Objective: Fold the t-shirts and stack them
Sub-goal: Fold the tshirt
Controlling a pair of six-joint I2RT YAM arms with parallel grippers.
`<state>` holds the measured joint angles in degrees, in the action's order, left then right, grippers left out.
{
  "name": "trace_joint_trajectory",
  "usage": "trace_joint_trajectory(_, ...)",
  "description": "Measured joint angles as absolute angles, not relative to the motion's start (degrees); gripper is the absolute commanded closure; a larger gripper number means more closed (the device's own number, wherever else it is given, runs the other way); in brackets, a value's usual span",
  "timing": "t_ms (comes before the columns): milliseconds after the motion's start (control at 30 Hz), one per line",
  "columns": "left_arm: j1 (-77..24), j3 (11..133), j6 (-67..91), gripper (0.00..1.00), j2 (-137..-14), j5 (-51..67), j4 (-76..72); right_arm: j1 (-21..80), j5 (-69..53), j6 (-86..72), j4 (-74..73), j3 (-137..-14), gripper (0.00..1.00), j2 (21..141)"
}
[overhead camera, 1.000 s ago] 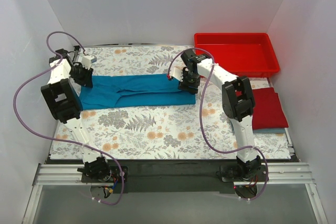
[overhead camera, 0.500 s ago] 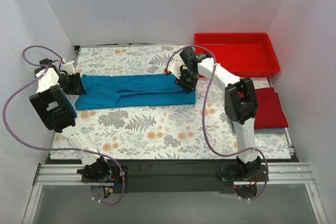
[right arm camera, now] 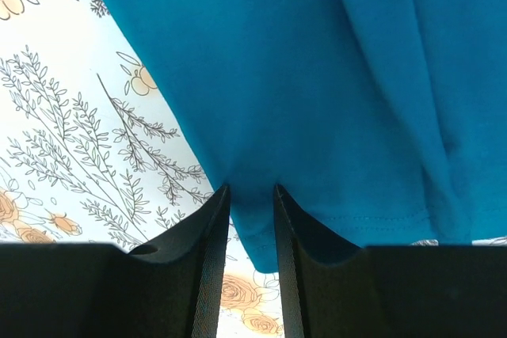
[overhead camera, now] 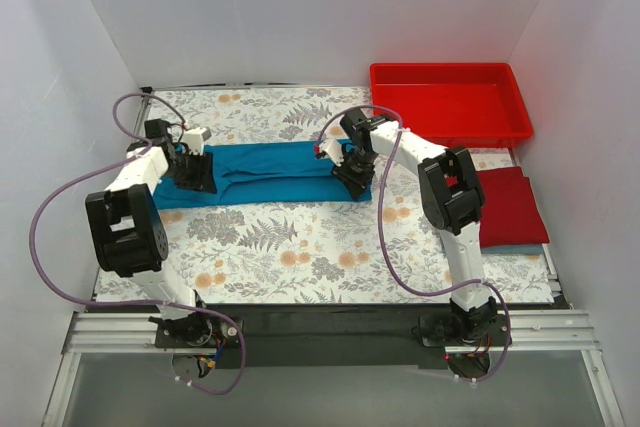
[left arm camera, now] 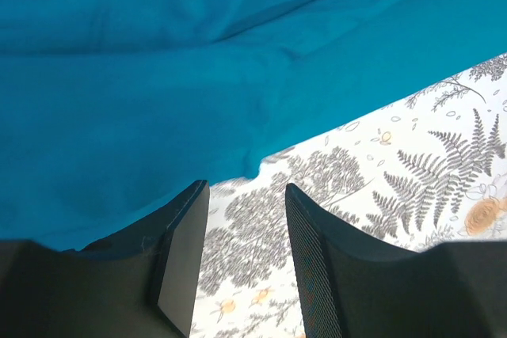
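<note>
Teal-blue t-shirt [overhead camera: 270, 169]: lies flat on the bench [overhead camera: 300, 247] as a long folded band running left to right, in the far half of the floral surface.

Left arm [overhead camera: 128, 219]: the left jaws sit at the band's left end, low over the bench. The wrist view shows them spread, with only floral bench [left arm camera: 396, 164] in the gap. The near hem of the teal-blue t-shirt [left arm camera: 158, 77] runs just past the tips, touching the left one, and a small dip in the hem lies directly ahead of the gap.

Right arm [overhead camera: 455, 192]: the right jaws sit at the band's right end. The wrist view shows them drawn close together, pinching the teal-blue t-shirt [right arm camera: 301, 77]. A corner of its hem fills the narrow gap, and the cloth puckers at both tips.

Red t-shirt [overhead camera: 510, 205]: folded, at the right edge of the bench, resting on a bluish t-shirt [overhead camera: 512, 248] of which only a near strip shows.

Red tray [overhead camera: 450, 132]: far right corner, apart from all three shirts.
</note>
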<state>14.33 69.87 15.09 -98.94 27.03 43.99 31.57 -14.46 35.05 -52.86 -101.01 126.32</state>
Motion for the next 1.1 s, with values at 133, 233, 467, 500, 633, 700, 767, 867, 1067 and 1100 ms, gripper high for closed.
trace_joint_trajectory(133, 8.8, 66.9, 16.2, 0.57, -98.0, 22.8, 39.7, 31.5, -15.2, 34.5, -52.3, -100.4, 0.66, 126.1)
trace_joint_trajectory(233, 5.7, 65.3, 17.0, 0.57, -98.0, 19.4, 37.3, 31.5, -15.4, 34.4, -52.0, -99.8, 0.66, 125.7)
trace_joint_trajectory(467, 0.6, 64.1, 17.8, 0.58, -98.1, 11.1, 32.9, 31.5, -15.8, 34.1, -51.8, -98.8, 0.64, 125.1)
trace_joint_trajectory(500, -0.1, 64.1, 17.8, 0.62, -98.1, 9.7, 32.2, 31.5, -15.9, 33.9, -51.8, -98.5, 0.63, 124.8)
trace_joint_trajectory(633, -1.8, 64.1, 18.0, 0.75, -98.9, 6.3, 30.5, 30.6, -17.0, 32.0, -52.3, -97.3, 0.54, 123.7)
trace_joint_trajectory(700, -2.4, 64.1, 18.0, 0.82, -99.7, 5.3, 30.2, 29.2, -18.4, 30.1, -52.5, -96.7, 0.53, 122.7)
trace_joint_trajectory(767, -2.7, 64.1, 18.0, 0.91, -100.1, 4.7, 30.0, 26.9, -19.9, 28.1, -52.5, -96.1, 0.51, 121.5)
trace_joint_trajectory(867, -2.6, 64.1, 17.9, 0.96, -100.2, 4.0, 29.8, 23.3, -21.7, 24.5, -52.6, -95.3, 0.49, 119.6)
trace_joint_trajectory(1067, -2.6, 64.2, 18.0, 1.0, -100.2, 3.7, 30.0, 20.4, -23.4, 19.0, -52.7, -94.7, 0.49, 119.2)
trace_joint_trajectory(1100, -2.6, 64.3, 18.0, 1.0, -100.2, 3.7, 30.0, 20.5, -23.7, 18.4, -52.6, -94.7, 0.49, 119.3)
